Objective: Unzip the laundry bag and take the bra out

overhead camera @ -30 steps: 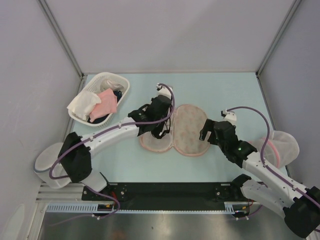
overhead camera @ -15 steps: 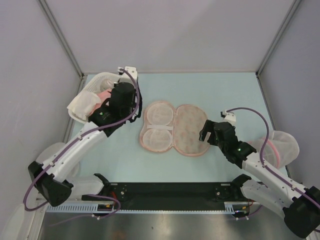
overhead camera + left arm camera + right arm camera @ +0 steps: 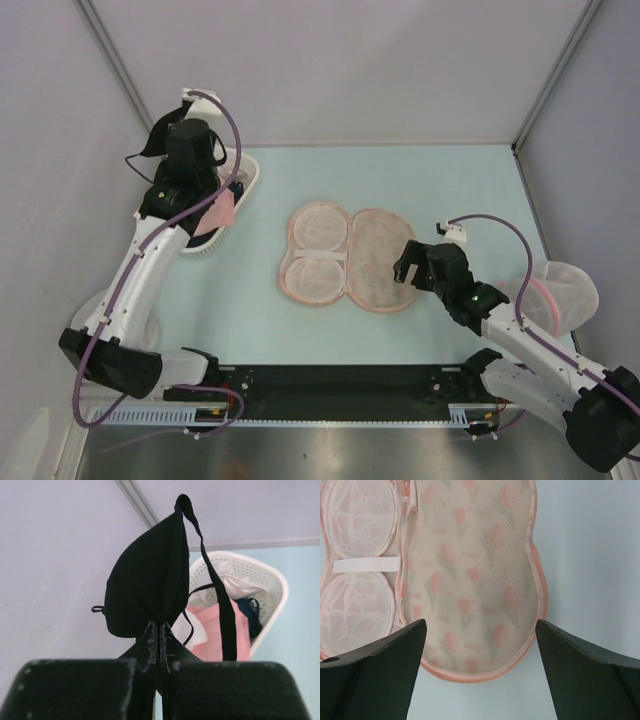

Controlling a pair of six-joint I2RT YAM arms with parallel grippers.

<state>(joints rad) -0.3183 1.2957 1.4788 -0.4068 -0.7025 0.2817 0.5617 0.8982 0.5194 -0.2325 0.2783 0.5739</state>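
The laundry bag (image 3: 350, 258) lies open and flat mid-table, its white mesh cups on the left half and its floral lid on the right. It also shows in the right wrist view (image 3: 470, 575). My left gripper (image 3: 165, 140) is raised at the far left by the wall, above the white basket (image 3: 247, 178). It is shut on the black bra (image 3: 145, 585), which hangs from the fingertips (image 3: 159, 630) with a strap dangling; the bra (image 3: 148, 146) also shows in the top view. My right gripper (image 3: 405, 262) is open and empty over the bag's right edge (image 3: 480, 622).
The white basket (image 3: 272, 587) holds a pink cloth (image 3: 220, 630), a white cloth (image 3: 240, 587) and a dark item. A white mesh dome with a pink rim (image 3: 560, 295) sits at the right edge. Another white mesh piece (image 3: 95, 320) lies at the near left. Walls close in on three sides.
My left gripper has lifted the bra off the open bag and carried it left and up, to above the basket near the back-left wall. The right arm has barely moved.
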